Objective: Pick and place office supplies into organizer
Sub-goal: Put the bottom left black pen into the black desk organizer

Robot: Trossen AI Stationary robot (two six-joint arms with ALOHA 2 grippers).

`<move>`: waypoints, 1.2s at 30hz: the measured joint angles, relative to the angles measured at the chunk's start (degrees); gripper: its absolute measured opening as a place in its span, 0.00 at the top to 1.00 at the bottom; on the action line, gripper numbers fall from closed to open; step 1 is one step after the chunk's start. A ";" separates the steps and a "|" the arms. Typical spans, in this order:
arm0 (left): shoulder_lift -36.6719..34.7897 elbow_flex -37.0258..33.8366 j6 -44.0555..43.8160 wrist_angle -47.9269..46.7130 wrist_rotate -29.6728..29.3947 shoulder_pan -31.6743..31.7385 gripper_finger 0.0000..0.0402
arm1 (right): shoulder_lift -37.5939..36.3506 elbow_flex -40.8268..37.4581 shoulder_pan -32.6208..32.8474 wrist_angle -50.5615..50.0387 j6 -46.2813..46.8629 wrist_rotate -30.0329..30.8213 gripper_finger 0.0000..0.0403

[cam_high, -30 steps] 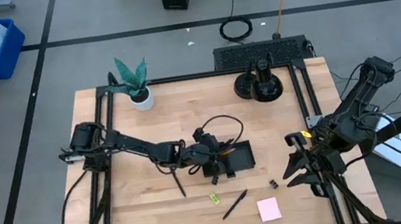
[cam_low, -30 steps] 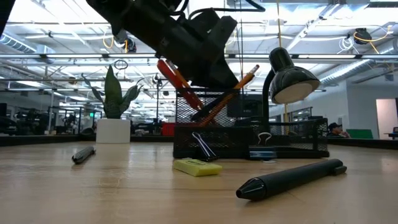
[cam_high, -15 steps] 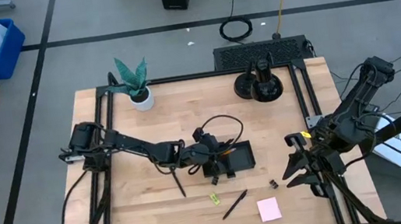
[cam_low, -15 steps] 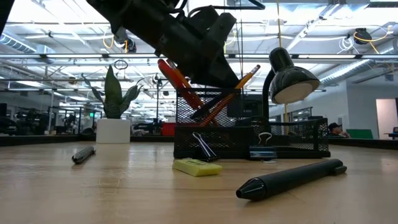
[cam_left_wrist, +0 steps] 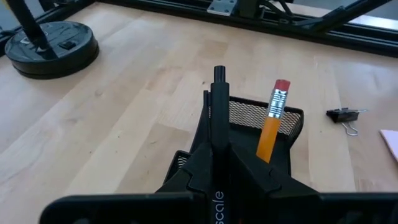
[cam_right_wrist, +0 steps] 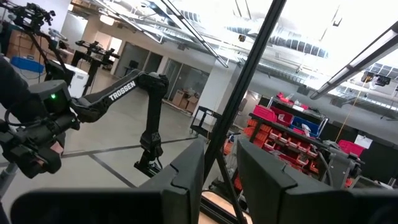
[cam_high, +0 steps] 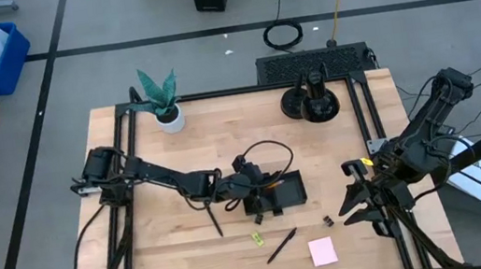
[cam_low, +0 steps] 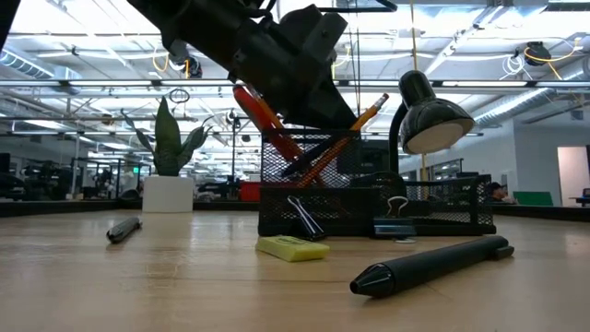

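Left arm lowering a pen into the organizer cup

Left gripper (cam_left_wrist: 214, 146) is pinching a slim black pen (cam_left_wrist: 218, 102) upright and hovering it over the tall cell of the black wire-mesh organizer tray (cam_high: 284, 191) at mid-table; holding it vertical is probably what lets it drop in tip-first beside the orange pencil with the red eraser (cam_left_wrist: 272, 124) already leaning there. Red-handled scissors (cam_low: 265, 121) are also standing in that cell. Right gripper (cam_high: 356, 201) is waiting at the right table edge, fingers parted on nothing. Still lying loose in front: a second black pen (cam_high: 281, 245), a small yellow-green piece (cam_high: 257, 239), a tiny black binder clip (cam_high: 327, 221), a pale pink sticky-note pad (cam_high: 322, 251) and a dark marker (cam_high: 214, 218)
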 joint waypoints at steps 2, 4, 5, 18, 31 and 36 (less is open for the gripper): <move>-0.50 0.00 0.55 -0.32 0.05 -0.07 0.88 | 0.00 0.00 0.01 0.00 0.00 0.00 0.78; -1.08 0.02 0.78 -0.37 0.09 -0.11 0.88 | 0.00 0.00 0.00 0.02 0.00 0.00 0.78; -1.54 0.02 0.87 -0.94 0.09 -0.11 0.88 | 0.00 0.00 0.00 0.02 0.00 0.00 0.78; -3.95 0.09 0.23 -5.05 0.59 -0.56 0.88 | 0.02 0.00 -0.01 0.03 0.00 0.00 0.78; -3.93 0.07 -1.94 -5.66 0.66 -1.66 0.88 | 0.02 0.00 0.00 0.04 0.00 -0.02 0.78; -3.93 0.07 -2.64 -6.38 0.64 -1.64 0.88 | 0.02 0.00 -0.01 0.04 0.00 -0.02 0.78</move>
